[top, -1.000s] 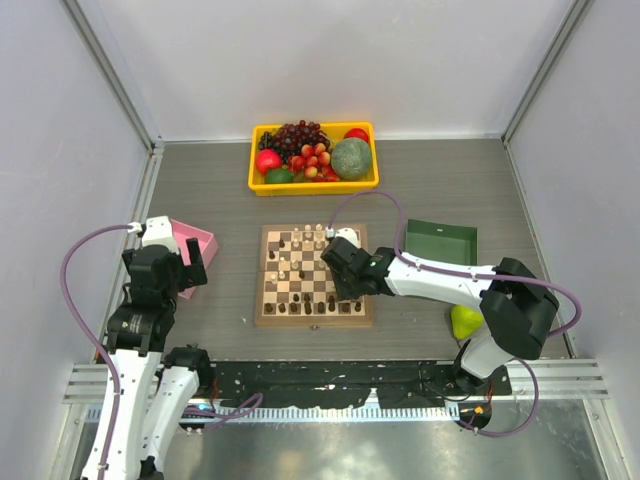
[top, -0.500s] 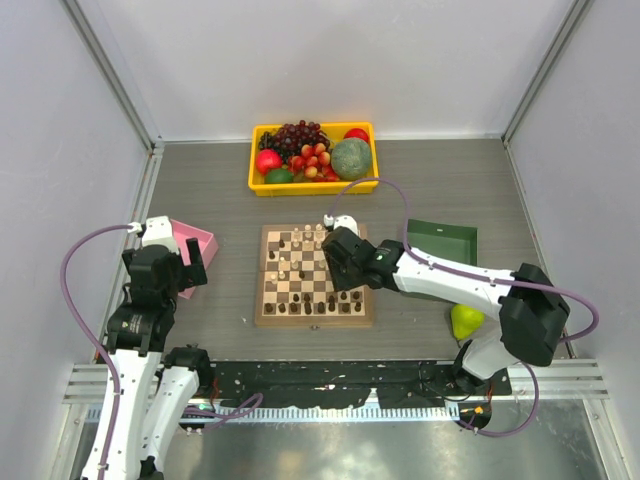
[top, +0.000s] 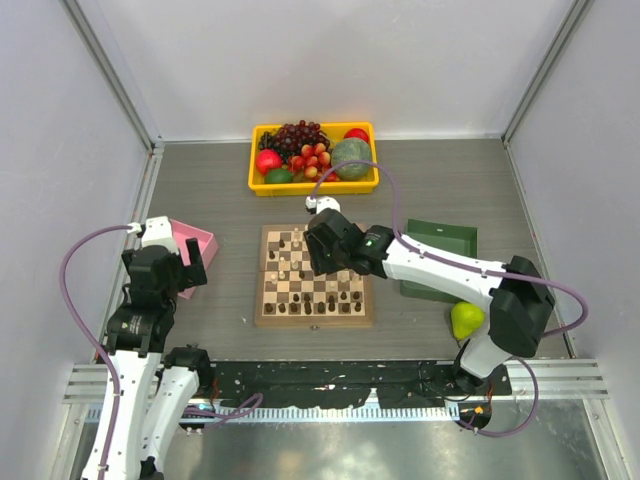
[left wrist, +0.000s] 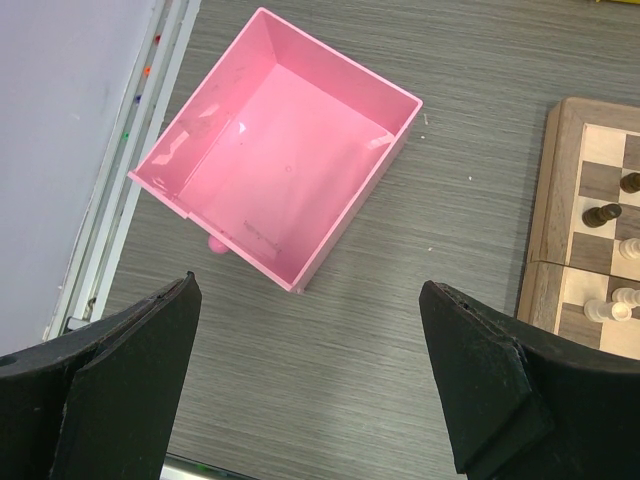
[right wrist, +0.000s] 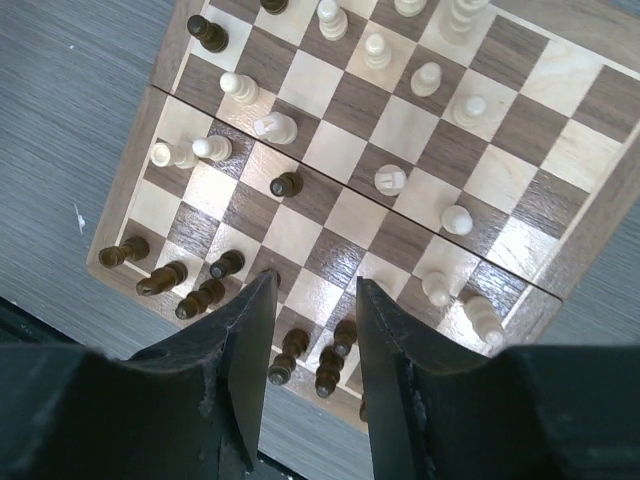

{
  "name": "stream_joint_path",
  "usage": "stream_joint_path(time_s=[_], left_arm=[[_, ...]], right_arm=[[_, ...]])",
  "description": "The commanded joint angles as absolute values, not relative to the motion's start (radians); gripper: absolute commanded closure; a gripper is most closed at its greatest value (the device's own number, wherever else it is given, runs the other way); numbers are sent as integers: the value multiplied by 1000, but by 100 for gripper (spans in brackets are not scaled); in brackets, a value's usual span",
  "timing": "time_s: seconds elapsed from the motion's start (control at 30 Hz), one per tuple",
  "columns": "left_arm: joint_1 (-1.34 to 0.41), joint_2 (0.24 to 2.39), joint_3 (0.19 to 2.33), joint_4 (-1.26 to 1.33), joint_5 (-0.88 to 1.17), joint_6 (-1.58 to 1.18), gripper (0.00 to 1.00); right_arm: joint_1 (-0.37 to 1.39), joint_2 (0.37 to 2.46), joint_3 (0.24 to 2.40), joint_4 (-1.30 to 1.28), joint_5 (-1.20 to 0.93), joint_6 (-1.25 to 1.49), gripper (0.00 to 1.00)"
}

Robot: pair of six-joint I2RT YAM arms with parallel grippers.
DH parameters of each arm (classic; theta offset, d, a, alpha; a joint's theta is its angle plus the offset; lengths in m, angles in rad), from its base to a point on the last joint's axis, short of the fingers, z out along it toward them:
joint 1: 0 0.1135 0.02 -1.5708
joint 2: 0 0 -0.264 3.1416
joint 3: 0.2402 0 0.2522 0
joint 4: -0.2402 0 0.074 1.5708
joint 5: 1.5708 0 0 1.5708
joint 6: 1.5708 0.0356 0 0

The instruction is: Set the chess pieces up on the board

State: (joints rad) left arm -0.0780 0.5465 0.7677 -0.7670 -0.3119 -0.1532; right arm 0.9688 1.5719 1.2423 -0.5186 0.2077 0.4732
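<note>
The board (top: 262,318) lies at the table's middle. Dark brown chess pieces (top: 315,307) stand mostly in its near rows. Cream-white pieces (top: 300,238) stand towards its far side, and a few of both are scattered mid-board. My right gripper (top: 318,250) hovers over the board's far middle. In the right wrist view the gripper (right wrist: 315,290) is open and empty, above dark pieces (right wrist: 162,278) and cream pieces (right wrist: 275,127) on the board (right wrist: 168,62). My left gripper (top: 192,262) is wide open and empty left of the board (left wrist: 552,200).
A pink tray (top: 195,243) sits at the left, right under my left gripper, and shows empty in the left wrist view (left wrist: 280,160). A green tray (top: 440,245) is right of the board. A yellow basket (top: 313,185) of fruit stands at the back. A green pear (top: 465,320) lies front right.
My right gripper has moved from the board's right middle towards its far left part. The left arm has not moved.
</note>
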Motion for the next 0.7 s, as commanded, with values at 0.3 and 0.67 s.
stream_joint_path(time_s=[0.3, 0.67], left_arm=[[-74, 540, 770, -730, -313, -155, 1], [-74, 537, 769, -729, -313, -152, 1]], right_arm=[[988, 1699, 1347, -476, 134, 439, 53], [994, 1758, 1393, -499, 143, 431, 52]])
